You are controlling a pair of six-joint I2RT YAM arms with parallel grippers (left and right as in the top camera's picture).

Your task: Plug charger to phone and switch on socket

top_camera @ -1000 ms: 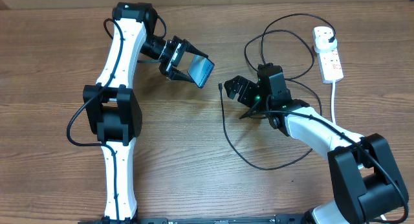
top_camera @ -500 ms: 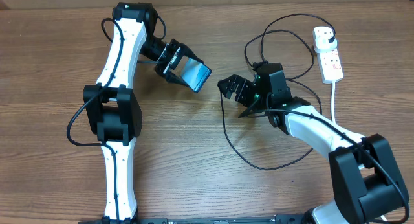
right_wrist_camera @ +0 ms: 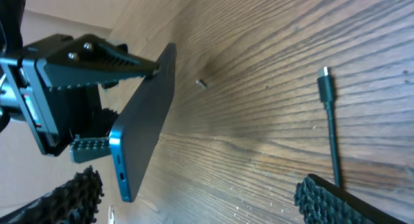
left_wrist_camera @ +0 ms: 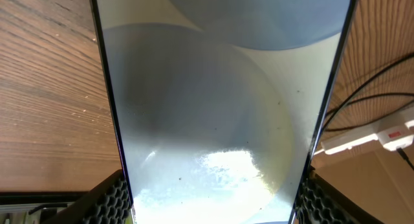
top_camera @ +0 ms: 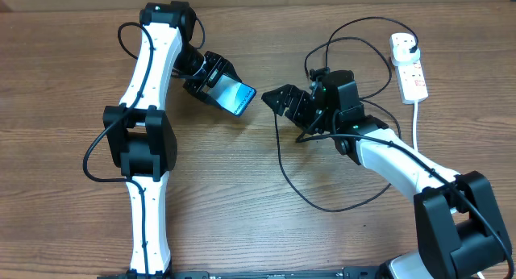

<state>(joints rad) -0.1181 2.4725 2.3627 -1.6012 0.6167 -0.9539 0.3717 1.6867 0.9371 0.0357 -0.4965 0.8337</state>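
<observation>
"Two arms work over the table [top_camera: 64, 61], yes? What does the left hand [top_camera: 211, 79] have?"

"It has the phone [top_camera: 239, 97]. Both fingers press on its long edges. The phone is held tilted, the pale blue screen faces up, and its free end points toward the right arm."

"And the right hand [top_camera: 280, 100]?"

"It is wide open, with nothing in it. It is near the phone's free end, but not touching."

"Where is the charger [top_camera: 280, 154]?"

"The thin black cable lies in loops on the table, around the right arm. Its small connector tip [right_wrist_camera: 325, 75] rests on the wood below the open right hand, apart from the phone. The white plug [top_camera: 412, 43] sits on the far end of the socket [top_camera: 413, 73], the white strip at the right side of the table. How the switch stands, I cannot tell."
</observation>
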